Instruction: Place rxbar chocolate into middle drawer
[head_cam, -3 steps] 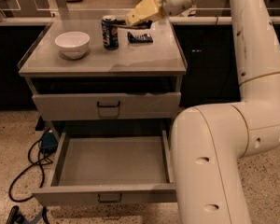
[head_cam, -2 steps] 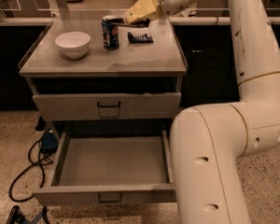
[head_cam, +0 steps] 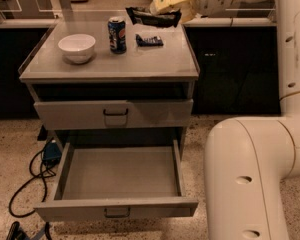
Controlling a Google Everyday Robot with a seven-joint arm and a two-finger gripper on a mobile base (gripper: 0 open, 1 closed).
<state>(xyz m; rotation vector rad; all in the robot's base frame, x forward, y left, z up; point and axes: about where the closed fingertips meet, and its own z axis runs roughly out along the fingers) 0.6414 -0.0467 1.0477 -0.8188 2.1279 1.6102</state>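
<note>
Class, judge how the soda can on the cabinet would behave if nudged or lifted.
The can stands upright, tall and narrow, so a high push would likely tip it; once down it would probably roll. Its smooth metal wall may be slippery. The pincer holds the bar above the rear edge of the cabinet, behind the can.

Yellow gripper [head_cam: 164, 8] (above cabinet [head_cam: 140, 61]) holds dark rxbar chocolate [head_cam: 149, 18].

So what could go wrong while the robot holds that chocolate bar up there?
The pincer, above the back of the grey cabinet, seems to grip the dark brown wrapped bar near its middle, but it might still slip out. The open grey metal middle drawer sits far below; swinging down, the bar could knock the blue soda can.
</note>
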